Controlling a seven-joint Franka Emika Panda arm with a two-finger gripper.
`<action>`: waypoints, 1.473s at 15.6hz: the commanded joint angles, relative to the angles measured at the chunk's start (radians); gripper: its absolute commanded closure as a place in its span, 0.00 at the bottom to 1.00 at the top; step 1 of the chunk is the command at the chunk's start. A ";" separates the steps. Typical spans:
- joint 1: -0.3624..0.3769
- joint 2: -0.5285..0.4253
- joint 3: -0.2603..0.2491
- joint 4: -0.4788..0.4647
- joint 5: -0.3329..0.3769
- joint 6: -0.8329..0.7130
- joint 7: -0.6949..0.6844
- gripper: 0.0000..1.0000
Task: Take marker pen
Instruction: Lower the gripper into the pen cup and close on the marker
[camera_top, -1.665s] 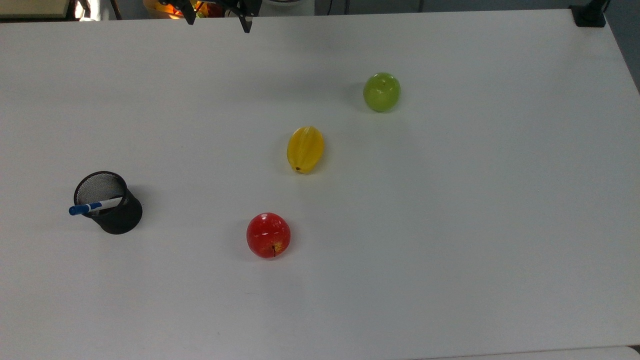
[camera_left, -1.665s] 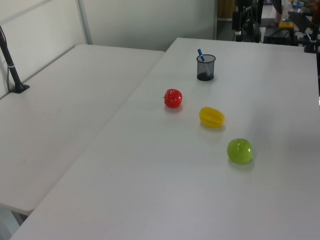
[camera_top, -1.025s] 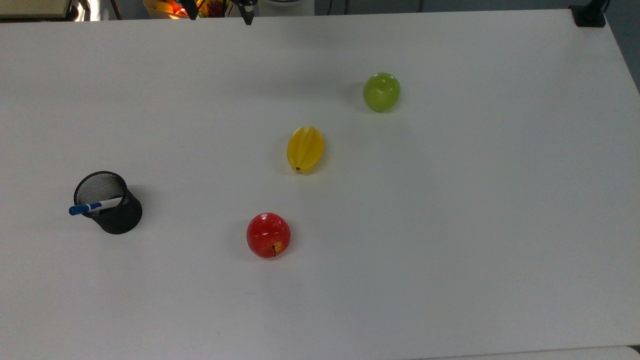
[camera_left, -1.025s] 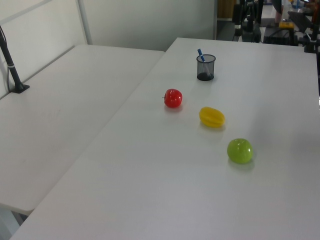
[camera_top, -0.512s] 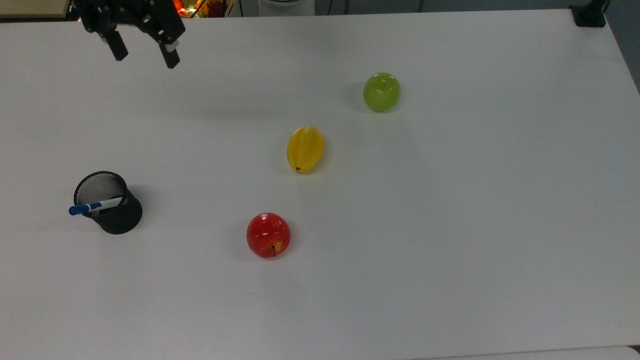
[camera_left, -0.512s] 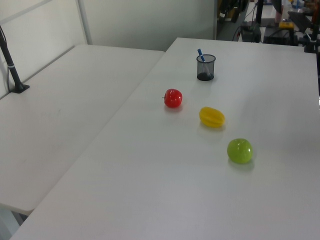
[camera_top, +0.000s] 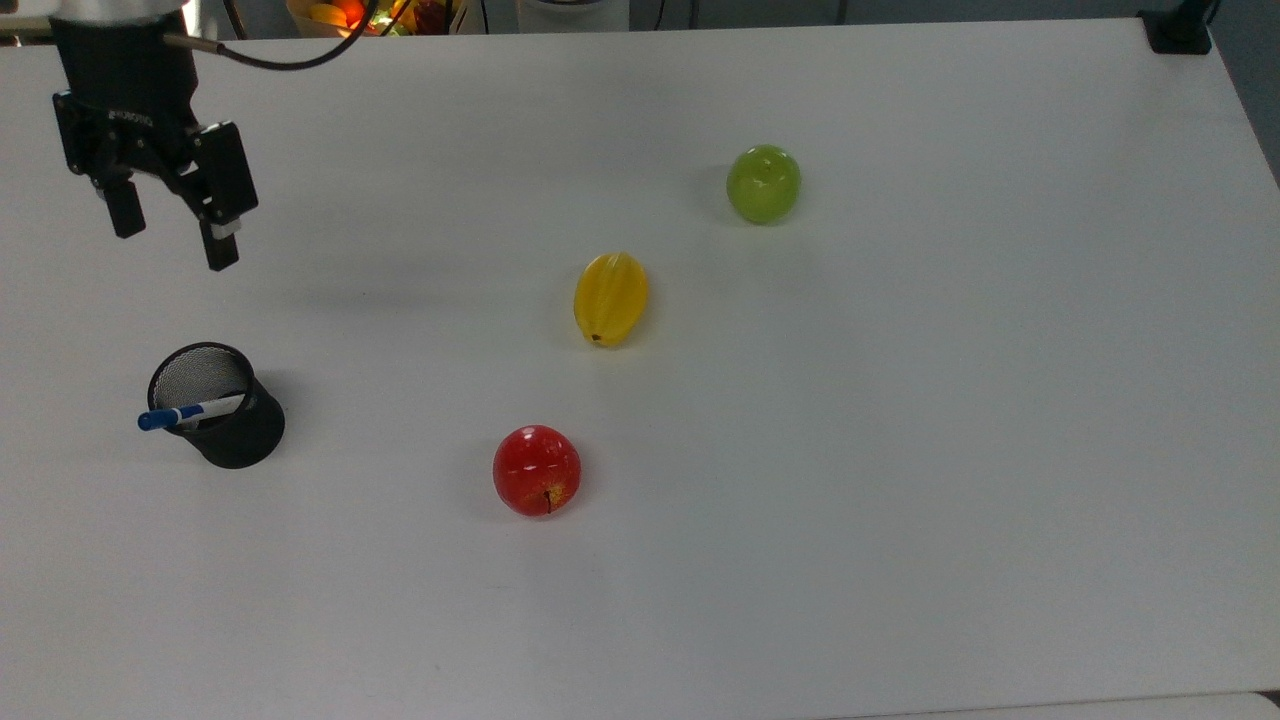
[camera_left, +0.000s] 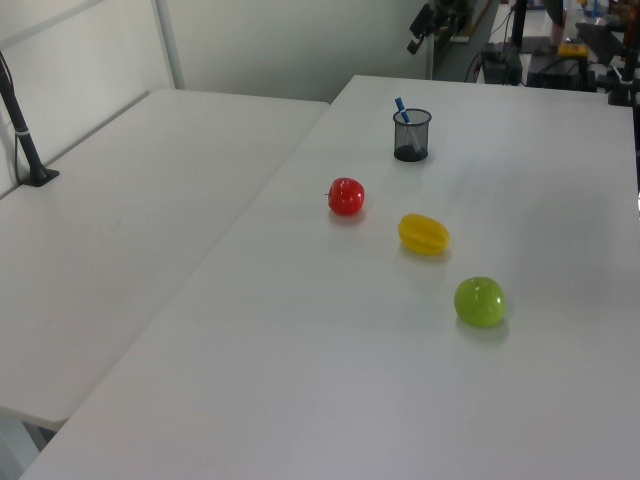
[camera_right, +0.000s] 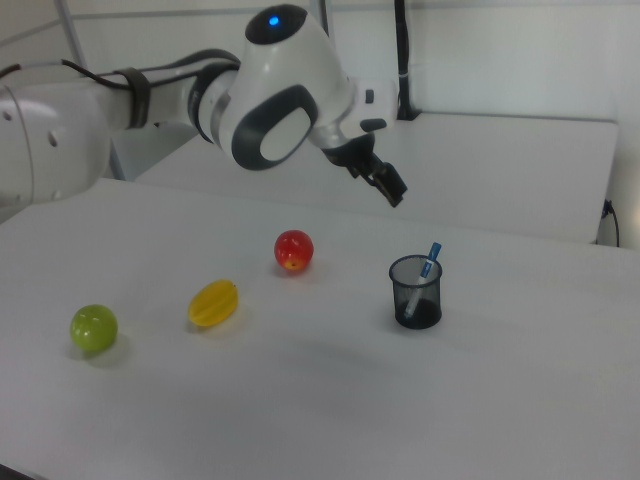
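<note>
The marker pen (camera_top: 190, 411), white with a blue cap, leans in a black mesh cup (camera_top: 232, 430) at the top view's left, cap end sticking out over the rim. It shows too in the left view as the pen (camera_left: 401, 108) in the cup (camera_left: 411, 137), and in the right view as the pen (camera_right: 429, 262) in the cup (camera_right: 416, 295). My gripper (camera_top: 172, 232) hangs open and empty above the table, well apart from the cup, toward the top view's upper left. It also appears as the gripper (camera_left: 418, 32) and the gripper (camera_right: 390, 190).
A red apple (camera_top: 537, 470), a yellow fruit (camera_top: 611, 298) and a green apple (camera_top: 763, 184) lie in a diagonal row across the white table (camera_top: 900, 450). A bowl of fruit (camera_top: 335, 12) sits beyond the far edge. A black post base (camera_top: 1180, 30) stands at the top view's upper right corner.
My gripper has swung from the table's far edge to the top view's left and down toward the cup. The pen, cup and fruits have not moved.
</note>
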 joint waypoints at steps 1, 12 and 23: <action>0.009 0.064 -0.023 -0.005 0.020 0.144 -0.018 0.00; 0.028 0.256 -0.030 0.035 -0.156 0.353 -0.028 0.31; 0.014 0.293 -0.031 0.041 -0.150 0.396 -0.021 0.54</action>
